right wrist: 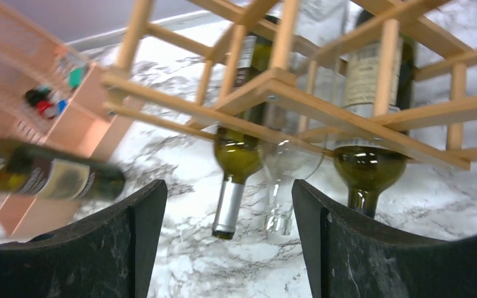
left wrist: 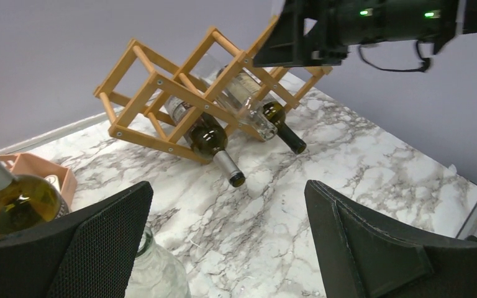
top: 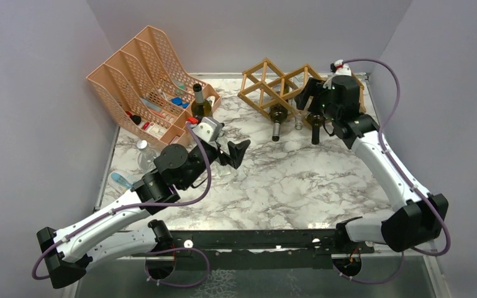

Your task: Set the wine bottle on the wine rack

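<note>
The wooden lattice wine rack [top: 267, 87] stands at the back of the table and also shows in the left wrist view [left wrist: 161, 93] and the right wrist view [right wrist: 273, 84]. Three bottles lie in it, necks toward me: a green one with a silver neck [top: 277, 121], a clear one [top: 298, 121], a dark one [top: 315, 127]. Another green wine bottle [top: 199, 104] stands upright by the organizer. My left gripper [top: 228, 146] is open and empty, just right of that bottle. My right gripper [top: 313, 99] is open and empty over the racked bottles' necks [right wrist: 228, 208].
A peach mesh file organizer [top: 143, 81] with small items stands at the back left. A clear glass bottle [top: 143, 151] stands near the left arm and sits beside my left finger [left wrist: 155, 270]. A small clear bottle [top: 121, 180] stands near the table's left edge.
</note>
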